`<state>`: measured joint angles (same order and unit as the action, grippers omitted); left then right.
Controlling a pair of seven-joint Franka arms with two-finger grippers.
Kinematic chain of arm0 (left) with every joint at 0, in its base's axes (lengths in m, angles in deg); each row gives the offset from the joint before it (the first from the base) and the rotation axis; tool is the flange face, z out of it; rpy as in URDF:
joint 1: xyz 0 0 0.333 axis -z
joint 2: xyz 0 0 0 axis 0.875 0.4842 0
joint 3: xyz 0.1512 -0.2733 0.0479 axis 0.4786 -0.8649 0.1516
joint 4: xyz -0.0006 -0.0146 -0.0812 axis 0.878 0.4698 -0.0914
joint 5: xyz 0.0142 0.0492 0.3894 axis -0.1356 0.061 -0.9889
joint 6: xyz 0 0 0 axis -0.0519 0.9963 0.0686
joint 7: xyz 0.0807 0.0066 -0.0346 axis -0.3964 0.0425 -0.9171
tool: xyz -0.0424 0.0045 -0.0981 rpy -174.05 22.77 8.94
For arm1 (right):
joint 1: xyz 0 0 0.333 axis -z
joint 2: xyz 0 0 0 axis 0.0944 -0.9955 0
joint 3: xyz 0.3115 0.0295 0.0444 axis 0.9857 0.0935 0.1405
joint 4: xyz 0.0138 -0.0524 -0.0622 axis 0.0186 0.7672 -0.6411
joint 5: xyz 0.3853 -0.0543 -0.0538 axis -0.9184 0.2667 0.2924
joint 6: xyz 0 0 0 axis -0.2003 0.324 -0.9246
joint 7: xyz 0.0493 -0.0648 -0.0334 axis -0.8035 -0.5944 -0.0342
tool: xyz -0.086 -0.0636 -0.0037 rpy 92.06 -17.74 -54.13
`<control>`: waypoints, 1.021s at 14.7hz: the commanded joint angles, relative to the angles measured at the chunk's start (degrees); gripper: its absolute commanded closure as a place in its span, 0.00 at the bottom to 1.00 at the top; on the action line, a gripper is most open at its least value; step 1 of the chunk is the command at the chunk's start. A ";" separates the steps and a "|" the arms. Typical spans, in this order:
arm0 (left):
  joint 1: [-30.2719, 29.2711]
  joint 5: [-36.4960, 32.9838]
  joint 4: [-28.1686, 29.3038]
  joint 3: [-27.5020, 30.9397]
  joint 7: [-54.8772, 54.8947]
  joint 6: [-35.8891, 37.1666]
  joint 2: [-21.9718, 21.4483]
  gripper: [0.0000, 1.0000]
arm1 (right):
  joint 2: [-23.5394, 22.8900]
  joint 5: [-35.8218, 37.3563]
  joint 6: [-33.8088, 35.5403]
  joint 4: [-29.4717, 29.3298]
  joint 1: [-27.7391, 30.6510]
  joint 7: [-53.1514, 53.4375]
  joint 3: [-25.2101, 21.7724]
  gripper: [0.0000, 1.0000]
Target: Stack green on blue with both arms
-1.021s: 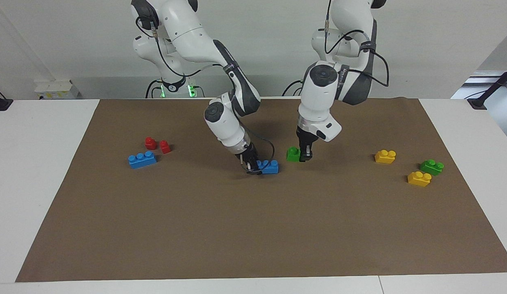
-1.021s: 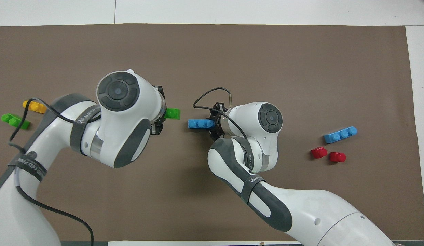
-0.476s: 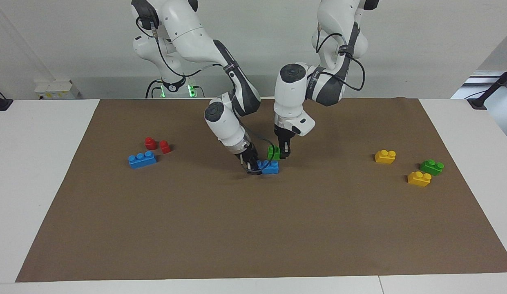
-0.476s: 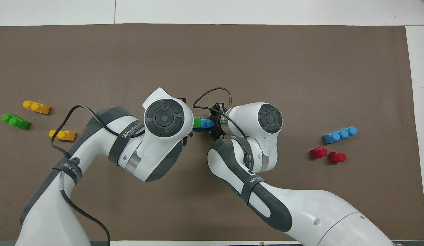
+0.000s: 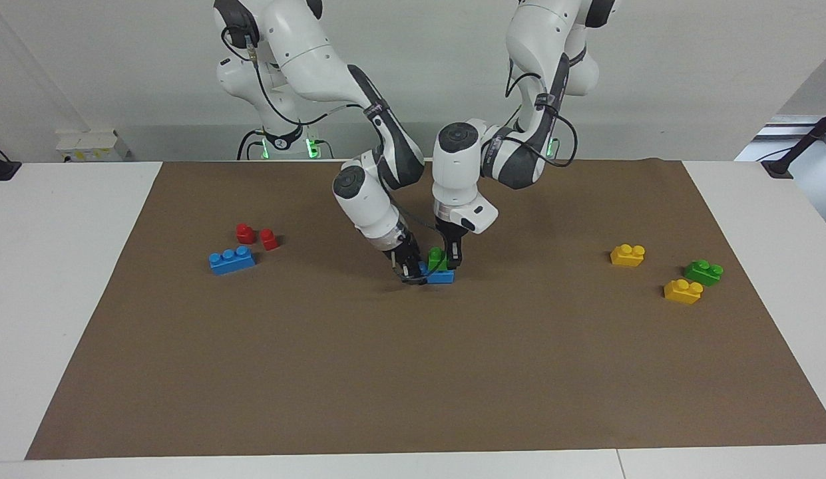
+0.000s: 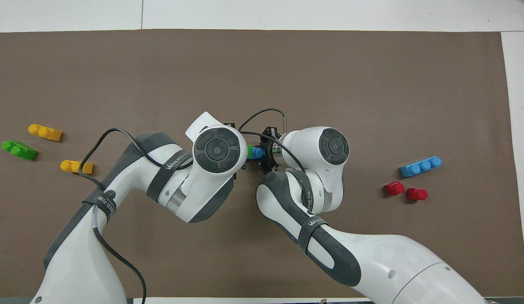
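A blue brick lies on the brown mat mid-table. My right gripper is shut on the end of it toward the right arm's end of the table. My left gripper is shut on a green brick and holds it down on top of the blue brick. In the overhead view only slivers of the green brick and the blue brick show between the two wrists. The left gripper's fingers are hidden there.
A second blue brick and two red bricks lie toward the right arm's end. A second green brick and two yellow bricks lie toward the left arm's end.
My left gripper carried the green brick sideways from beside the blue brick to over it, then down onto its top. The right gripper and the blue brick stayed put.
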<state>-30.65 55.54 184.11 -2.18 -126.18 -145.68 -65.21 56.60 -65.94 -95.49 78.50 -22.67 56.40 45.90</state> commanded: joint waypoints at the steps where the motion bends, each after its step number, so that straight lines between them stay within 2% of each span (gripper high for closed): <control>1: 1.07 -1.74 -0.04 0.98 -1.70 -0.69 0.46 1.00 | 0.18 -1.44 -1.62 1.32 -0.21 0.40 -0.01 1.00; 8: 1.42 -5.69 0.14 0.98 -4.08 -2.00 1.95 1.00 | 0.18 -1.44 -1.44 1.32 -0.12 0.40 -0.01 1.00; 9: 1.42 -6.91 0.14 0.89 -3.12 -1.74 1.95 0.99 | 0.18 -1.53 -1.44 1.32 -0.12 0.40 -0.01 0.95; 10: 1.33 -7.27 0.05 0.89 -1.19 -1.22 1.78 0.03 | 0.18 -1.53 -1.35 1.32 -0.03 0.40 -0.01 0.76; 12: 0.64 -7.19 -0.21 0.80 2.68 0.18 0.47 0.00 | 0.18 -2.31 -1.18 1.23 0.05 0.40 -0.01 0.40; 15: -2.87 -6.84 -0.04 0.71 9.61 3.69 -4.27 0.00 | 0.36 -2.49 0.91 0.70 1.28 0.40 -0.01 0.21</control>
<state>-30.95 49.33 183.49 -1.50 -121.66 -145.41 -65.28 56.58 -66.69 -95.51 78.72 -22.57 56.55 45.73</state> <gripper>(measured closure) 0.145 0.471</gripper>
